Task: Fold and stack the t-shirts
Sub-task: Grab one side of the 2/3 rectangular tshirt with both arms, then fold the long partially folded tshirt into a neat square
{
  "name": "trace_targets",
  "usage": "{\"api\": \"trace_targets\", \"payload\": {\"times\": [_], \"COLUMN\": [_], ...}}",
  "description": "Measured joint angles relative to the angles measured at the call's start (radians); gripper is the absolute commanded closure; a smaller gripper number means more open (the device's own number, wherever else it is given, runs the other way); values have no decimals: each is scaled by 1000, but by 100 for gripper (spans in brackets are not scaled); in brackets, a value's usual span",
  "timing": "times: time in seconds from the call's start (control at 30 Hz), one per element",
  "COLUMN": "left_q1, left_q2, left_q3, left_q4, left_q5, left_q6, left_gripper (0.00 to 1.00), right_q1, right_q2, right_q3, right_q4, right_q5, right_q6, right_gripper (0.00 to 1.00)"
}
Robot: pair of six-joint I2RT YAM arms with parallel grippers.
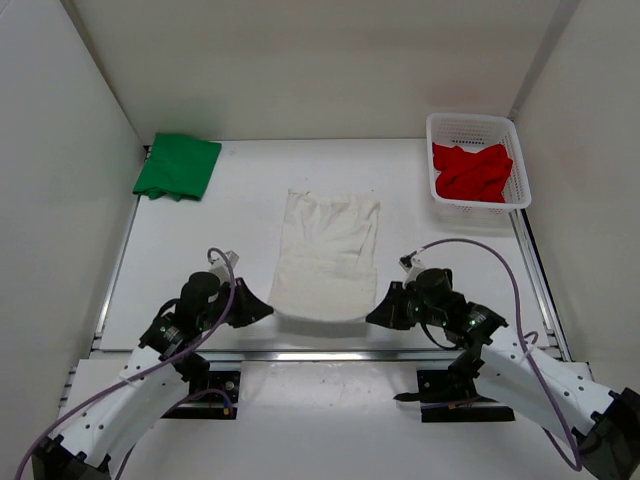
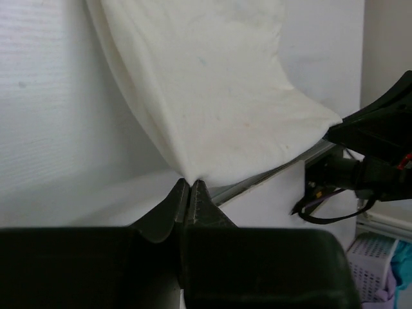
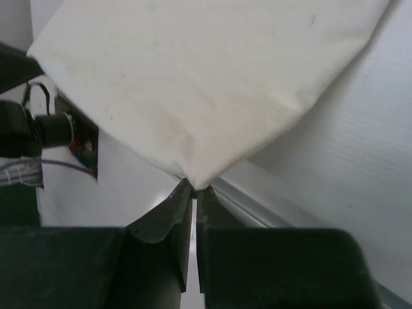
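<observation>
White t-shirt (image 1: 328,252) spread centrally; green (image 1: 178,166) folded left, red (image 1: 471,172) crumpled right.

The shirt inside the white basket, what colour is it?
The shirt is red, clearest in the top external view.

Green shirt (image 1: 178,166): bright solid green, no print.
White shirt (image 1: 328,255): plain off-white. In the wrist views it reads cream, with faint yellowish blotches and a few tiny dark specks.
Red shirt (image 1: 472,172): solid bright red, no print.
Basket (image 1: 470,125): white, with a regular open mesh pattern on the walls.
Desk (image 1: 240,200): plain matte white.
Walls (image 1: 300,60): the same flat white, unpatterned.
Rail (image 1: 330,354): silver-grey.
Arms (image 1: 130,390): white links, black joints.
Cables (image 1: 470,240): pale purple.
Left tool (image 2: 188,183) and right tool (image 3: 194,187): both black with a dull sheen, no markings.
</observation>
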Motion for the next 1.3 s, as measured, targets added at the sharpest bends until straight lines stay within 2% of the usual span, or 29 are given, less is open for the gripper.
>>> {"api": "trace_targets", "payload": {"times": [0.13, 0.3, 0.4, 0.53, 0.77, 0.8, 0.83, 0.87, 0.93, 1.0, 1.07, 1.13, 1.2, 1.3], "left_q1": [38, 122, 173, 221, 252, 259, 269, 278, 300, 327, 348, 363, 356, 288], "left_q2": [143, 393, 580, 837, 1309, 1360, 1405, 1442, 1503, 1547, 1564, 1548, 1515, 1435], "left_q3": [182, 402, 498, 618, 977, 1009, 1032, 1047, 1069, 1103, 1130, 1131, 1128, 1064], "left_q4": [-6, 125, 207, 281, 315, 322, 331, 343, 356, 346, 352, 361, 377, 454], "left_q5": [15, 39, 51, 45, -10, -12, -12, -12, -16, -19, -23, -39, -47, -51], "left_q6": [17, 56, 73, 82, 106, 103, 95, 89, 71, 56, 42, 37, 37, 42], "left_gripper": [100, 100, 100, 100, 98, 94, 80, 72, 45, 43, 44, 50, 53, 55], "right_q1": [-156, -380, -471, -539, -598, -601, -602, -602, -602, -605, -607, -605, -599, -582], "right_q2": [125, 318, 459, 694, 1130, 1178, 1238, 1284, 1371, 1434, 1468, 1462, 1431, 1331], "right_q3": [192, 410, 519, 690, 1020, 1067, 1123, 1164, 1249, 1326, 1391, 1414, 1402, 1267], "right_q4": [-46, -22, 0, 31, 71, 65, 64, 65, 64, 46, 25, 9, 14, 83], "right_q5": [-54, -156, -220, -278, -306, -306, -307, -309, -314, -314, -305, -288, -266, -254], "right_q6": [-84, -196, -238, -268, -286, -288, -290, -290, -286, -291, -298, -310, -315, -312], "right_gripper": [100, 100, 100, 99, 100, 100, 97, 88, 69, 63, 60, 63, 82, 98]}}
